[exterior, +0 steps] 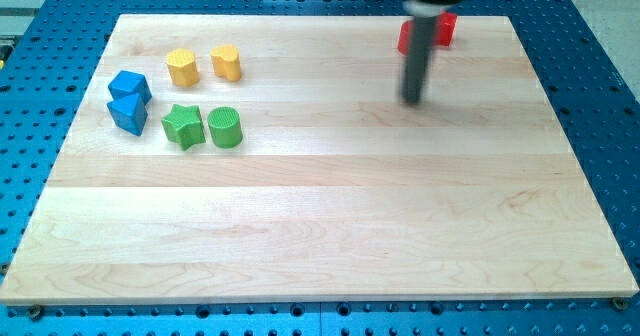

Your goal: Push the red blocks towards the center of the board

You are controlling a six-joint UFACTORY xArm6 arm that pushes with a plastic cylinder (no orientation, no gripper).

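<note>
Green blocks, a star [183,126] and a cylinder [225,127], lie far left of my tip [412,100]. No jaws fitted: a bare rod. Red blocks [443,28], partly hidden, sit just beyond it at the pale wooden board [320,236]'s top edge; seemingly light, rigid, free-sliding. Recommend contacting their far faces.

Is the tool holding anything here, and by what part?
Nothing is held. My tip moves over bare board, below the red blocks near the view's top edge, not touching them.

A lab: wooden board [320,226] on blue perforated bench [600,76].
</note>
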